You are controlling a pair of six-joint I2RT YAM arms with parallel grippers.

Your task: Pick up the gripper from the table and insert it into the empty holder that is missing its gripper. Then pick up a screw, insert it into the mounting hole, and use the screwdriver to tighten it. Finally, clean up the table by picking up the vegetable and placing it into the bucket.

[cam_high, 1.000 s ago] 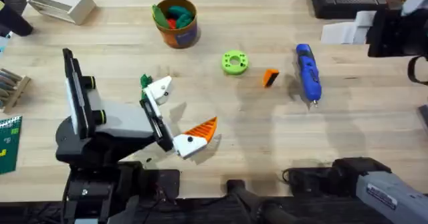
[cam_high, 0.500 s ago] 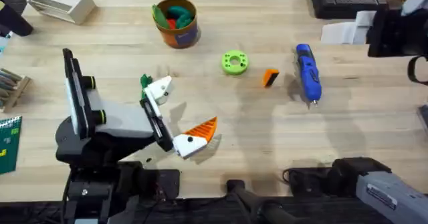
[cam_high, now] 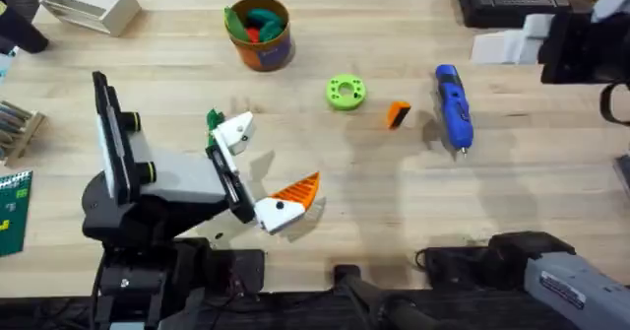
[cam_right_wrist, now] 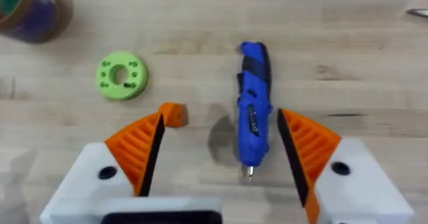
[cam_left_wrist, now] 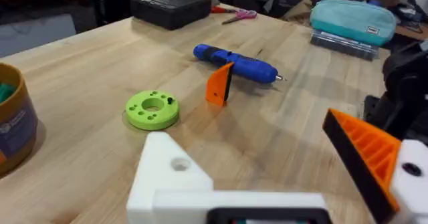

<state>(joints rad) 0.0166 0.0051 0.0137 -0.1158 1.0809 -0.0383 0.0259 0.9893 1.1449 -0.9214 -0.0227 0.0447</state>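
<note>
Nothing has shifted over the last second: both arms are idle and every piece lies where it lay, so I judge the first step, fetching the orange gripper wedge, not yet begun. Taking the green ring (cam_high: 345, 92) as my landmark and reading left to right, the bucket (cam_high: 260, 34) stands well to its left and farther back, toys already inside. The vegetable (cam_high: 213, 119) lies to the ring's left and nearer me, touching or just beside the holder (cam_high: 233, 131), the bare white finger of the left claw (cam_high: 264, 163). That claw is spread wide and grips nothing. The orange gripper wedge (cam_high: 397, 114) rests on the surface (cam_high: 374, 212) just right of the ring, and the screwdriver (cam_high: 453, 106) lies farther right again, tip toward me. The left wrist view adds what the overhead cannot: the open mounting hole (cam_left_wrist: 179, 163) in the holder's face. The right wrist view shows the right claw (cam_right_wrist: 221, 150) spread wide and empty above the screwdriver, both orange pads fitted.
</note>
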